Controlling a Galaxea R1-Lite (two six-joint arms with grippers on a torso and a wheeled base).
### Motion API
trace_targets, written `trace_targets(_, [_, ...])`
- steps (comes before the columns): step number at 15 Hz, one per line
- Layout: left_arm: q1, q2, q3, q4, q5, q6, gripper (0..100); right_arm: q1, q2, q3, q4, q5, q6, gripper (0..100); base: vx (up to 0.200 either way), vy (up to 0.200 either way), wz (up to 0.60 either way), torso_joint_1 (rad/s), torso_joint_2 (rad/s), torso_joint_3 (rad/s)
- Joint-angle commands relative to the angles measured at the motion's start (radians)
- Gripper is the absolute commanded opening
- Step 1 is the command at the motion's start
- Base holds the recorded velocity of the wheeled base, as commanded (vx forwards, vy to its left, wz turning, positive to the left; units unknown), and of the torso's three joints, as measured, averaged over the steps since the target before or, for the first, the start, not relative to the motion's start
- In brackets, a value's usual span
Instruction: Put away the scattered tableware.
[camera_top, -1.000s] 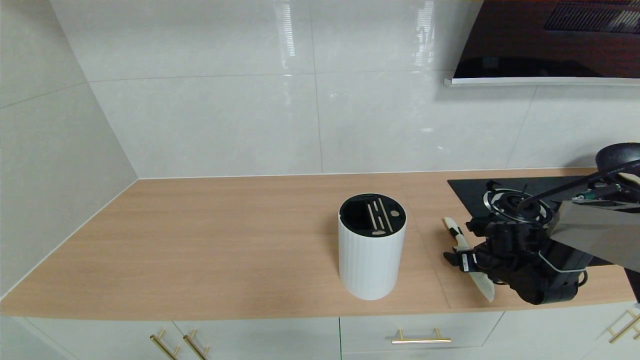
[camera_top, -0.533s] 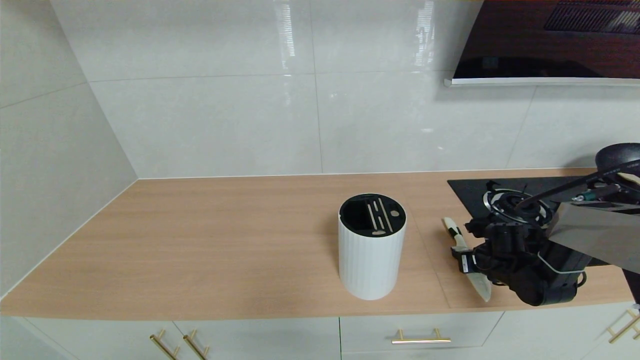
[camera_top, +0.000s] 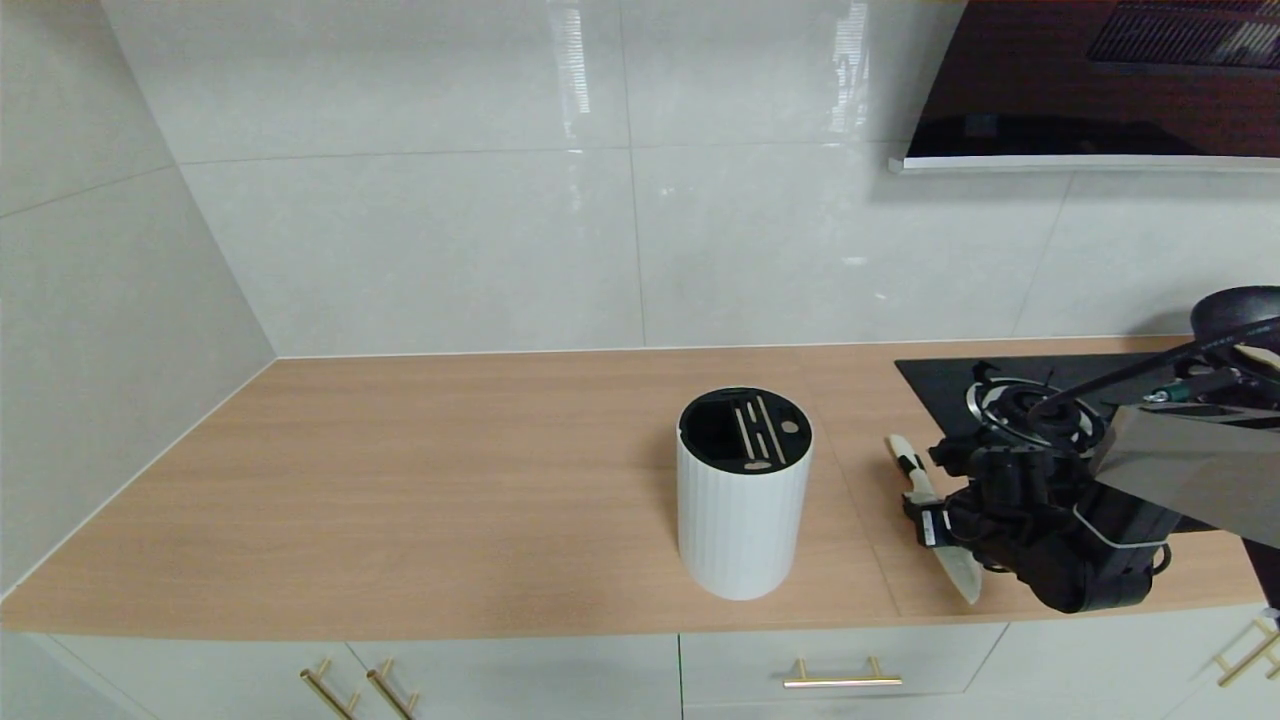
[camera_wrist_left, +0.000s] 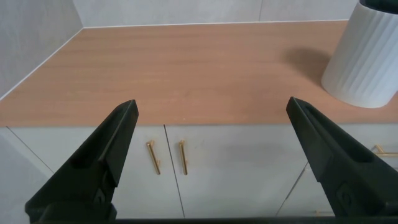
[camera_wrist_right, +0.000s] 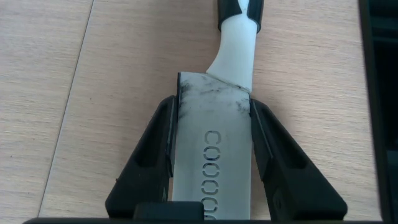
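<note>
head view entry: knife (camera_top: 960, 572) on counter, right gripper (camera_top: 945, 520) at the blade

item: knife (camera_wrist_right: 214, 155), pale blade, cream handle with black bands. lies flat on the counter (camera_top: 450, 500), just right of the white ribbed holder (camera_top: 744, 520), near the front edge, handle end toward the wall.

hold: right gripper (camera_wrist_right: 212, 109) closed on the blade close to the handle, one of the fingers (camera_wrist_right: 149, 168) pressed to each edge; handle free beyond the fingertips.

handling, as judged: light, stiff, thin. smooth faces, likely slippery. brittle if ceramic, so no twisting, no knocks to the tip. narrow pinch across the edges, liable to pivot on lifting. handle the safer place to take hold, yet blade-first entry needed for a slot (camera_top: 760, 440) in the holder top.

left gripper (camera_wrist_left: 211, 106): fingers spread wide, nothing between; hangs before the counter's front edge, over the cabinet handles (camera_wrist_left: 168, 157), holder (camera_wrist_left: 367, 56) off to one side.

surroundings: hob (camera_top: 940, 380) with burner (camera_top: 1030, 410) just behind the right gripper; dark pan (camera_top: 1235, 308) at far right.

in the way: holder, tall and close beside the knife; likely struck on a low sideways carry, so lift before crossing.
</note>
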Motion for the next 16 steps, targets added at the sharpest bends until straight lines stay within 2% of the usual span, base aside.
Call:
trace_targets(1, [0.000,0.002,0.000,0.000,0.001,-0.001,100,-0.002,-0.035,0.006,-0.017,-0.006,0.001,0,0.000,0.000,0.00,0.000,0.00,0.000])
trace_targets(3, [0.000,0.000,-0.004,-0.009,0.001,0.036,100,-0.004,-0.170,0.043,-0.012,-0.024,0.002,0,0.000,0.000,0.00,0.000,0.00,0.000])
trace_targets(4, [0.000,0.002,-0.053,-0.017,-0.022,0.043,100,0.001,-0.245,0.052,-0.003,-0.043,0.004,0,0.000,0.000,0.00,0.000,0.00,0.000])
trace_targets(5, [-0.003,0.012,-0.130,0.003,-0.089,0.043,100,0.001,-0.314,0.047,0.016,-0.063,0.006,0,0.000,0.000,0.00,0.000,0.00,0.000])
trace_targets(6, [-0.003,0.092,-0.228,0.054,-0.192,0.043,100,0.004,-0.391,0.018,0.056,-0.067,0.007,0,0.000,0.000,0.00,0.000,0.00,0.000])
trace_targets(7, [-0.003,0.218,-0.328,0.077,-0.269,0.043,100,0.025,-0.463,-0.020,0.120,-0.069,0.007,0,0.000,0.000,0.00,0.000,0.00,0.000])
trace_targets(10, [-0.007,0.614,-0.555,0.075,-0.346,0.037,100,0.071,-0.624,-0.080,0.246,-0.069,0.010,0,0.000,0.000,0.00,0.000,0.00,0.000])
trace_targets(11, [-0.018,0.676,-0.589,0.075,-0.352,0.026,100,0.082,-0.645,-0.080,0.252,-0.069,0.013,0,0.000,0.000,0.00,0.000,0.00,0.000])
trace_targets(12, [-0.138,0.864,-0.704,0.072,-0.353,-0.049,100,0.156,-0.721,-0.057,0.273,-0.070,0.090,0,0.000,0.000,0.00,0.000,0.00,0.000])
trace_targets(13, [-0.216,0.936,-0.753,0.062,-0.347,-0.119,100,0.203,-0.764,-0.042,0.298,-0.075,0.102,0,0.000,0.000,0.00,0.000,0.00,0.000])
trace_targets(14, [-0.319,1.046,-0.811,-0.003,-0.344,-0.267,100,0.269,-0.834,-0.025,0.347,-0.081,0.105,0,0.000,0.000,0.00,0.000,0.00,0.000])
trace_targets(15, [-0.386,1.121,-0.836,-0.087,-0.338,-0.360,100,0.331,-0.880,-0.011,0.385,-0.093,0.107,0,0.000,0.000,0.00,0.000,0.00,0.000])
trace_targets(16, [-0.419,1.200,-0.851,-0.198,-0.326,-0.438,100,0.395,-0.918,-0.006,0.422,-0.120,0.107,0,0.000,0.000,0.00,0.000,0.00,0.000])
